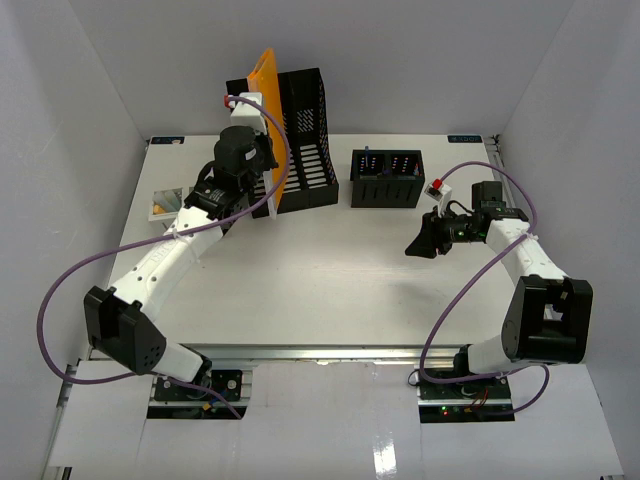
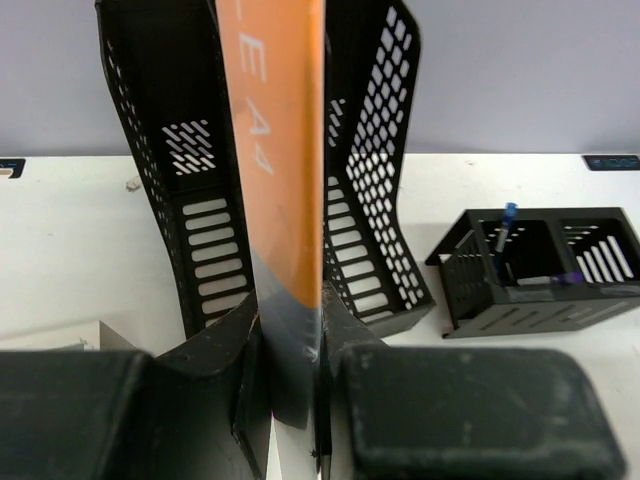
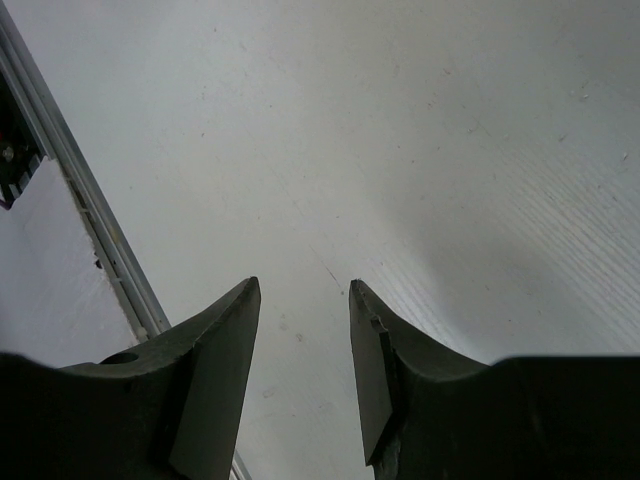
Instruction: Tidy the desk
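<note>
We've got two white arms, left arm [image 1: 160, 262] and right arm [image 1: 530, 262], with chunky black joint housings and a purple cable [image 1: 60, 290] looping along each. The left gripper [image 2: 292, 335] and right gripper [image 3: 305, 290] are matte black with tapering fingers.

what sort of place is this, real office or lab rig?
Probably a lab rig staged as an office: white desk walled by plain panels, with a black file rack and pen organizer.

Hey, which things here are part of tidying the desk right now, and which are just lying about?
In use: desk; orange folder, pinched by left gripper; black file rack next to it.
Lying about: mesh pen box; small flat card at desk's left edge; right gripper, open, empty.
</note>
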